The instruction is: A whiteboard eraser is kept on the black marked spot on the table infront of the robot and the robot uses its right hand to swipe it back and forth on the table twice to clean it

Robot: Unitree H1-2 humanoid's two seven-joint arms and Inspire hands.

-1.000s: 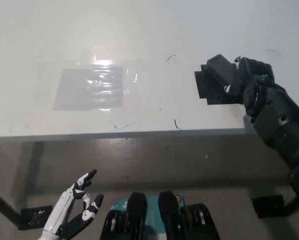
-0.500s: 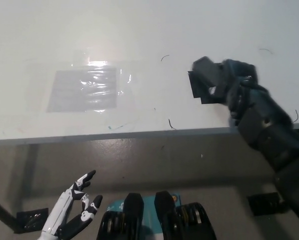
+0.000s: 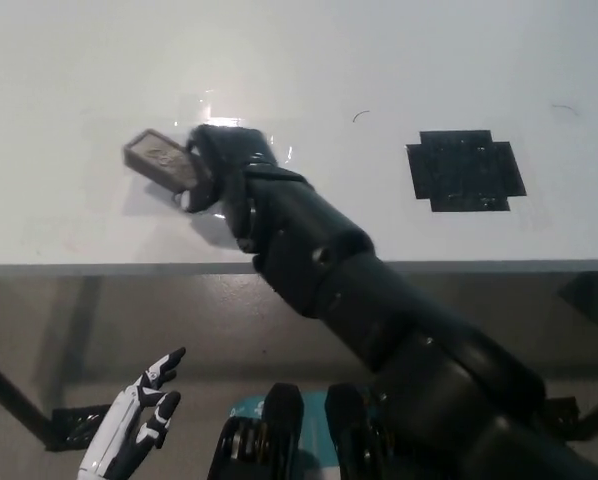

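My black right hand (image 3: 224,165) reaches across the white table (image 3: 69,80) to its left part, shut on the grey whiteboard eraser (image 3: 159,160). The eraser sticks out to the left of the hand and hangs over the shiny taped patch (image 3: 204,105), most of which my arm hides. The black marked spot (image 3: 466,170) at the right of the table is bare. My white left hand (image 3: 129,430) rests low at the lower left, below the table edge, fingers apart and holding nothing.
The table's front edge (image 3: 99,268) runs across the middle of the picture, with grey floor below it. Small dark pen marks (image 3: 360,115) dot the tabletop. A black table foot (image 3: 79,425) sits on the floor at lower left.
My right hand has carried the eraser leftward, off the black marked spot and over to the taped patch. The spot is now uncovered. The view has shifted a little too.
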